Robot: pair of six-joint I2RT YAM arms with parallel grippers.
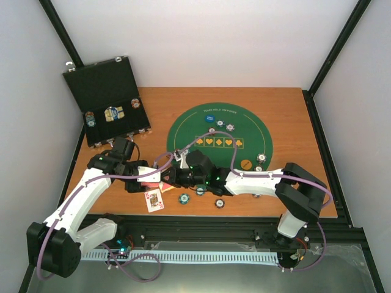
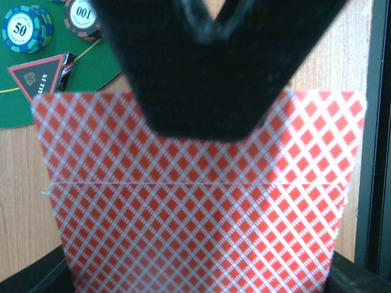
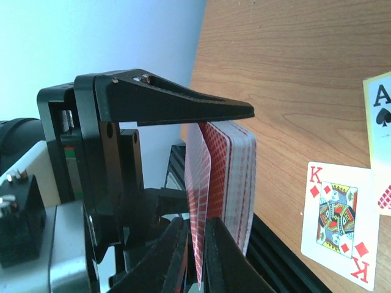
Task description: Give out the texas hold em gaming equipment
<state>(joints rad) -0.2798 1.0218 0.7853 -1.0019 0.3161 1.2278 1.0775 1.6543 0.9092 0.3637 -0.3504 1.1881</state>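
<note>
My left gripper [image 1: 135,181] is shut on a deck of red-backed playing cards [image 2: 195,195], held on edge above the table's front left. My right gripper [image 3: 197,231] is shut on a single red-backed card [image 3: 198,183], pinching its end beside the deck [image 3: 237,177]. Its dark finger [image 2: 208,67] covers the deck's top in the left wrist view. A king of diamonds [image 1: 154,199] and a card box with an ace of spades [image 3: 380,137] printed on it lie face up on the wood. A teal chip [image 2: 24,27], a second chip [image 2: 82,15] and a dark triangular button [image 2: 40,73] lie on the green mat [image 1: 220,131].
An open black case [image 1: 110,110] with chips stands at the back left. Loose chips [image 1: 183,198] lie near the front edge under the right arm. An orange button [image 1: 245,163], a blue button [image 1: 209,118] and more chips [image 1: 261,157] lie on the mat.
</note>
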